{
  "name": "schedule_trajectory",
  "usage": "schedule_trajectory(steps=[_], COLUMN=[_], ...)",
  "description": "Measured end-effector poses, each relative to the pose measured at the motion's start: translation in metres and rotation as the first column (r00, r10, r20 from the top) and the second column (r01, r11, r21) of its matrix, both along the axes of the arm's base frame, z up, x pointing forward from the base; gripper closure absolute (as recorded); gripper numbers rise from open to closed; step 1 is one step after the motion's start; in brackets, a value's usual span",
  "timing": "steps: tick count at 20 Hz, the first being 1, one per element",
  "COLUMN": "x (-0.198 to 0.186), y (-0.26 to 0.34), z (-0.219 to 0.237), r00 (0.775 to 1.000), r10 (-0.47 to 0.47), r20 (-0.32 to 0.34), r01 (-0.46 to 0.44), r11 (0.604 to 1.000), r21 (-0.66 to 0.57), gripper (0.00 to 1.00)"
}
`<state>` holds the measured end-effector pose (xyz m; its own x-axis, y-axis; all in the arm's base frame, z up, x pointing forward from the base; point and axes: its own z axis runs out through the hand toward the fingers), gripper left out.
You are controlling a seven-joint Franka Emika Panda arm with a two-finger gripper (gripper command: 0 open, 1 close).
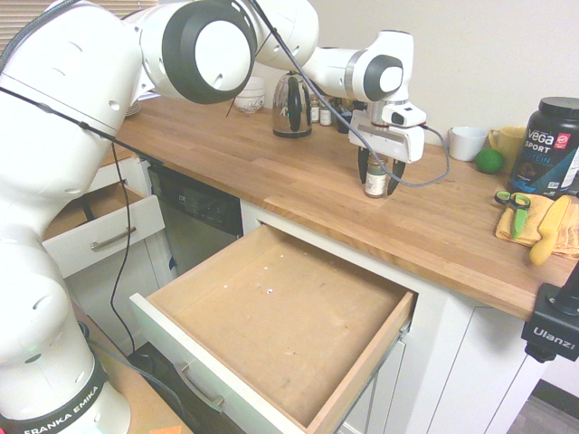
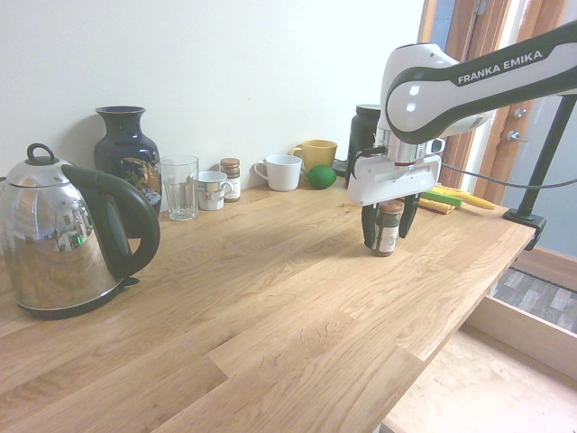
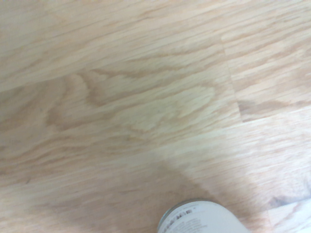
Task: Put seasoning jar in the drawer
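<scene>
On the wooden surface [image 1: 298, 172], just behind the pulled-out drawer [image 1: 280, 316], I have the gripper [image 1: 376, 169] pointing straight down over the seasoning jar [image 1: 375, 178]. The jar stands upright on the surface with its brown lid between the two dark fingers [image 2: 370, 227], one on each side. The jaws stand wide: from both outside views I see the fingers flanking the jar rather than pressing on it, though I cannot tell whether either pad already touches the glass. So nothing is held yet, as I read it. In the wrist view only the jar's white label [image 3: 201, 218] shows, low in the picture, over bare wood grain.

What worries me from here is the close itself. If one finger meets the jar before the other, it could nudge the jar sideways or tip it, and round glass will roll freely on this smooth wood. A grip taken too high, on the lid alone, might slip once I lift. The carry to the drawer also crosses the surface's front edge, so a weak hold could drop the jar onto the drawer's wooden bottom or past its white front. The kettle [image 2: 72, 239] and the cluster of cups by the wall sit well apart and should not interfere.
</scene>
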<state>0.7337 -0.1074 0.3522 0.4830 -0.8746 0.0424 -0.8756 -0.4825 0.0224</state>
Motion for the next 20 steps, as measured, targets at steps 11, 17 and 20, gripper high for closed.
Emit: schedule_trajectory(steps=[11, 17, 20], x=[0.0, 0.0, 0.0001], y=[0.0005, 0.0007, 0.0013], z=[-0.0013, -0.0011, -0.001], r00=[1.0, 1.0, 1.0], r10=[0.003, 0.004, 0.006], r20=[-0.001, -0.001, -0.001], r01=[-0.003, -0.004, -0.006], r11=[1.0, 1.0, 1.0], r21=[0.005, 0.006, 0.006], gripper=[1.0, 1.0, 1.0])
